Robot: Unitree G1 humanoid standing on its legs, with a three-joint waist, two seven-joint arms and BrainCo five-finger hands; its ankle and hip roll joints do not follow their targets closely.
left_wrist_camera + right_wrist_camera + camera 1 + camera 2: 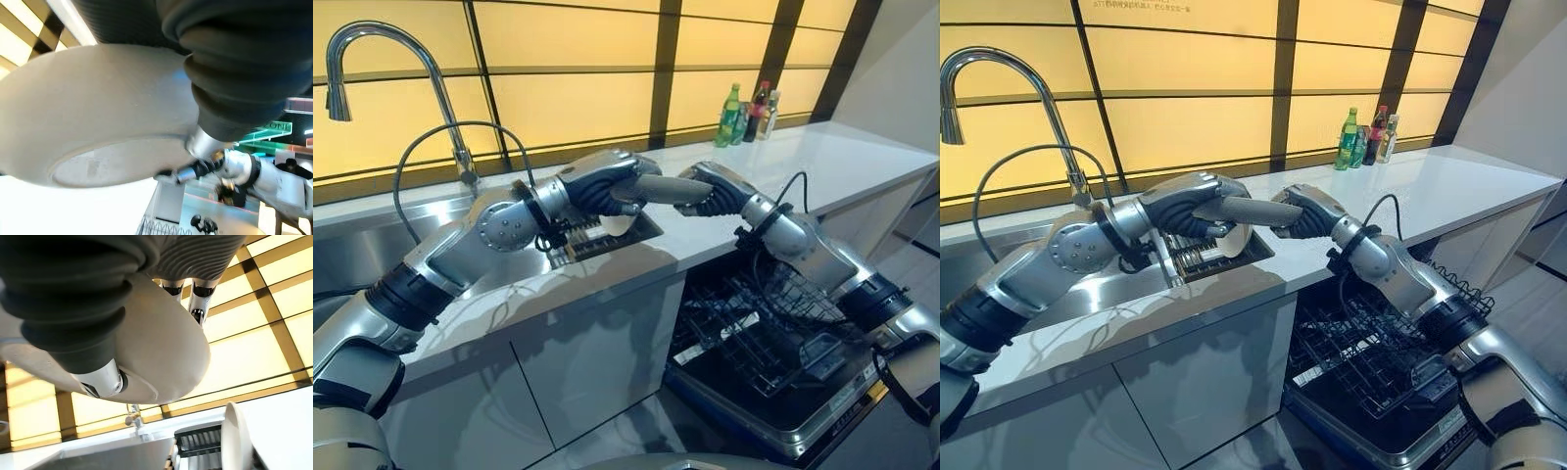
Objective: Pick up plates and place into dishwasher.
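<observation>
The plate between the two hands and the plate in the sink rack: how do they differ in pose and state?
The held plate lies nearly flat in the air, gripped by the left hand and the right hand. The rack plate stands on edge in the dish rack, untouched. Both look pale and round.

Plate [1252,211] between hands — above counter [1449,191]

Kitchen. Evidence: steel sink [372,250] with gooseneck faucet [391,69]; dish rack [1200,253] beside it; white surface [842,162] over grey cabinets [587,362]; open dishwasher [773,352] with wire rack; bottles [749,113] by backlit yellow panels [568,103].
</observation>
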